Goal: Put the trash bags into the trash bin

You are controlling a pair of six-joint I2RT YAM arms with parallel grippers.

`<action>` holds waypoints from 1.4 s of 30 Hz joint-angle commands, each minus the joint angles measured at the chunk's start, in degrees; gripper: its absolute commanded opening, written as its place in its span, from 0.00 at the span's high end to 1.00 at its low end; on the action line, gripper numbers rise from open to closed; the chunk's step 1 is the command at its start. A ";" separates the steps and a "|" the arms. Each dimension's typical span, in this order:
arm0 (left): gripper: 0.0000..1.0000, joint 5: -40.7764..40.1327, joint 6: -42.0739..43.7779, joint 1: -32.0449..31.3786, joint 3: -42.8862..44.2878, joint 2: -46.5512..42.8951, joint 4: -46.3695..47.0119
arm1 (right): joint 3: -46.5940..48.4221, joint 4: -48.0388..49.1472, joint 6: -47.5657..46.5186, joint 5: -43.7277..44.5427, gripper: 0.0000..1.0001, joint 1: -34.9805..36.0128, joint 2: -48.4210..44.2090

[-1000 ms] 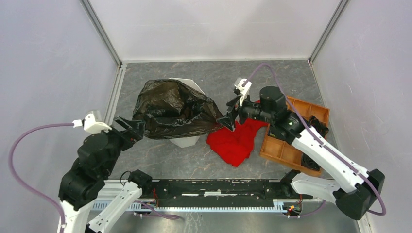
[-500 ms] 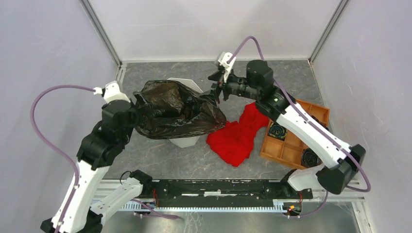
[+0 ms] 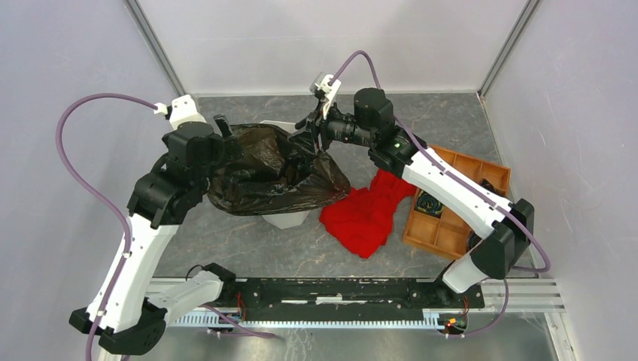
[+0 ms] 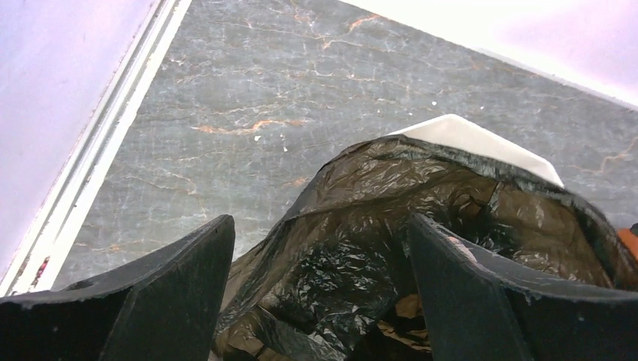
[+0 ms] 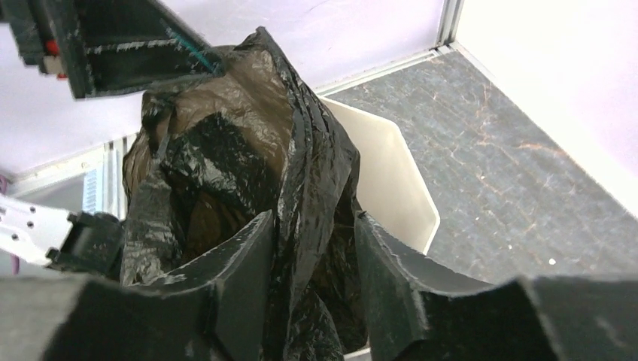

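Observation:
The glossy black trash bag [image 3: 271, 173] lies crumpled over the white trash bin [image 3: 290, 219], hiding most of the rim. My left gripper [image 3: 228, 139] is at the bag's far-left edge. In the left wrist view it [image 4: 320, 226] stands wide open, with wrinkled bag [image 4: 361, 256] under the gap and the bin rim [image 4: 474, 143] beyond. My right gripper [image 3: 310, 139] is at the bag's far-right top. In the right wrist view its jaws [image 5: 310, 222] stand partly closed around an upright fold of bag [image 5: 301, 173], with a gap showing beside the right finger [image 5: 391, 263].
A red cloth [image 3: 367, 214] lies on the grey floor right of the bin. An orange compartment tray [image 3: 451, 226] holding dark items sits further right, under the right arm. Pale walls and metal frame posts enclose the floor on three sides.
Both arms swung up and toward the far side of the bag. The left gripper rose from the bag's near-left edge. The right gripper left the bag's right tip and narrowed its jaws round a fold.

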 commanded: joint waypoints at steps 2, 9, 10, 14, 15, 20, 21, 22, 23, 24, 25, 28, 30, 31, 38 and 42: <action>0.01 -0.17 2.45 0.63 0.96 -0.47 -1.14 | 1.73 6.86 6.76 7.91 0.63 -0.19 1.07; 0.01 5.04 2.43 2.15 0.86 0.34 -2.27 | 1.41 9.41 11.53 10.36 1.00 -1.70 3.06; 0.01 6.55 2.75 2.96 0.68 0.42 -2.50 | 1.10 9.87 12.02 10.07 1.00 -2.02 3.21; 0.08 12.22 4.26 8.42 0.24 0.29 -3.15 | -0.22 12.45 14.00 8.69 1.00 -3.32 3.43; 0.09 14.13 4.67 9.98 -0.20 0.07 -2.48 | -0.46 12.88 14.28 8.66 1.00 -3.48 3.59; 0.24 19.28 5.36 14.33 -2.36 1.40 -0.61 | 0.26 13.74 14.90 7.32 1.00 -4.23 4.71; 0.25 20.36 5.22 14.81 -2.58 1.30 0.16 | 0.23 13.84 14.87 7.26 1.00 -4.33 4.84; 0.26 21.25 5.18 15.14 -2.84 1.12 0.85 | 0.06 14.00 14.81 7.18 1.00 -4.53 4.90; 0.28 21.02 5.24 15.33 -2.95 1.14 1.19 | -0.13 14.39 14.74 7.27 1.00 -4.68 4.85; 0.30 20.63 5.70 15.61 -3.04 1.38 1.15 | -0.37 14.76 14.84 7.47 1.00 -4.77 5.00; 0.34 20.55 6.19 16.11 -2.97 1.98 0.97 | -0.30 14.98 14.78 7.89 1.00 -4.77 5.40; 0.46 20.73 6.78 17.65 -3.55 2.40 2.25 | 1.20 14.01 14.31 8.60 1.00 -5.07 7.04; 0.47 20.49 6.89 18.15 -3.95 2.43 3.71 | 2.13 13.18 13.93 9.65 1.00 -5.25 8.30; 0.49 20.51 7.03 18.26 -4.07 2.77 4.42 | 2.42 13.19 13.79 9.87 1.00 -5.37 8.72; 0.65 22.39 8.08 18.85 -2.71 8.54 7.42 | 5.30 13.45 13.69 9.30 1.00 -6.03 12.94; 0.68 21.21 7.94 19.00 -0.94 9.95 8.93 | 6.46 13.07 13.58 9.85 1.00 -6.49 14.53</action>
